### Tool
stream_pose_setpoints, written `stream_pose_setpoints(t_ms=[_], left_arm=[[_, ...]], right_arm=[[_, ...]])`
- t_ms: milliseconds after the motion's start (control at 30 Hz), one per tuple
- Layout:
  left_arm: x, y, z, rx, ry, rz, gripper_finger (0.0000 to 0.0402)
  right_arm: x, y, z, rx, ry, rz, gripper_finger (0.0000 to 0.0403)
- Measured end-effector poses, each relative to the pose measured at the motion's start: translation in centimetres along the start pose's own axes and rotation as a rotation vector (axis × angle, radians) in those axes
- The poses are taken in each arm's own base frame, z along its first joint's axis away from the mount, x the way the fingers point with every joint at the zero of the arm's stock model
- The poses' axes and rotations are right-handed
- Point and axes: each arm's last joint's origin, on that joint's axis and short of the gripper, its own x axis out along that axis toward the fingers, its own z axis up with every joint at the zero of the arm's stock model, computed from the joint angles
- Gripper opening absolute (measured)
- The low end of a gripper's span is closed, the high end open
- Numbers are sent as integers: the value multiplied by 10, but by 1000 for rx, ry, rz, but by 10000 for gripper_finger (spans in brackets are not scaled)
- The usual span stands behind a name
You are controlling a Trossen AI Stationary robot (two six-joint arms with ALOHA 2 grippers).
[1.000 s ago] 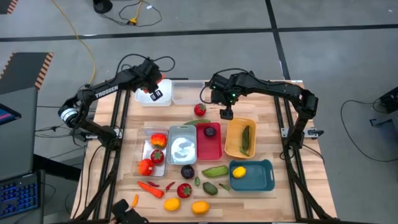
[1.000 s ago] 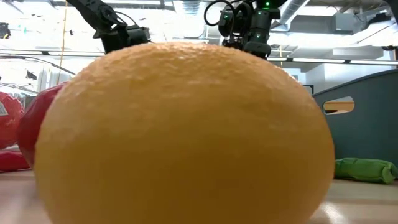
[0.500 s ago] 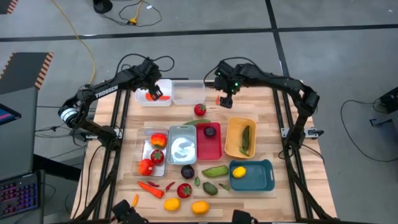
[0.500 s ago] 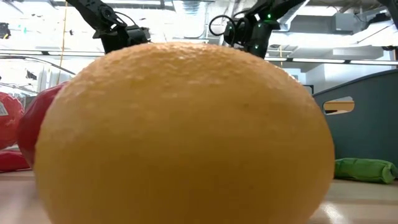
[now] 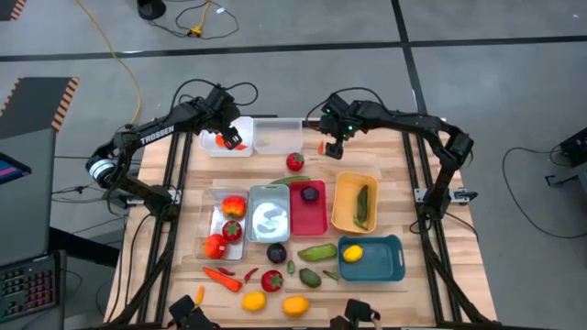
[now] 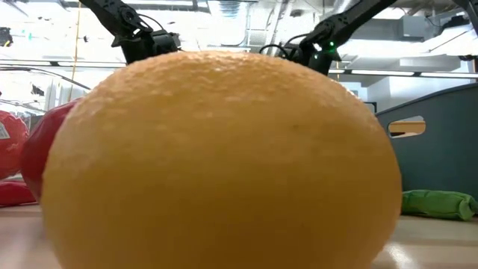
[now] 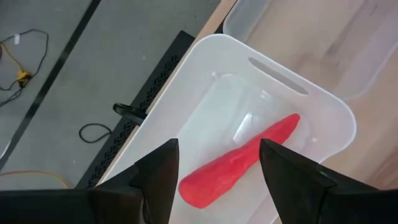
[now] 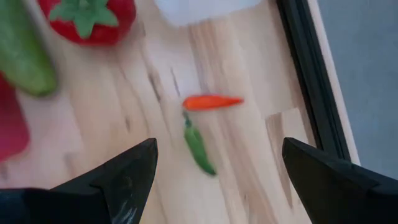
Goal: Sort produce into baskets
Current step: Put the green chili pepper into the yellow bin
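Carrot in the white basket, left claw parted and empty above it.

Your table (image 5: 385, 183) carries baskets at centre and loose produce toward the near edge. The white basket (image 7: 323, 112) sits at the far left corner, the carrot (image 7: 239, 160) lying flat inside. Your left gripper (image 7: 217, 171) hangs over it, fingers apart, touching nothing. Your right gripper (image 8: 214, 165) stands spread wide over a small orange chili (image 8: 211, 101) and green chili (image 8: 199, 147), both on bare wood.

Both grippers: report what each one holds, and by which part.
Nothing is held. The left gripper is open above the red carrot lying in the white bin; the right gripper is open over the small chilies.
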Motion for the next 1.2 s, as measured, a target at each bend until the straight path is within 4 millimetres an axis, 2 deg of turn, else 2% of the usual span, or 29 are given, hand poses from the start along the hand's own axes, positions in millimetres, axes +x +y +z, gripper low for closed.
stream_pose_setpoints(t_ms=[200, 433, 633, 767, 1067, 1200], left_arm=[[0, 0, 0, 0, 0, 0, 210], [0, 0, 0, 0, 0, 0, 210], [0, 0, 0, -8, 0, -1, 210], [0, 0, 0, -8, 0, -1, 210], [0, -1, 0, -8, -4, -17, 210], [0, -1, 0, -16, -4, -18, 210]], right_arm=[[15, 3, -10, 2, -16, -7, 346], [23, 6, -17, 1, -6, -3, 313], [30, 7, -27, 12, 21, 5, 308], [36, 6, -26, 41, 15, 6, 308], [75, 4, -27, 24, 96, 43, 308], [83, 0, -27, 34, 131, 54, 305]])
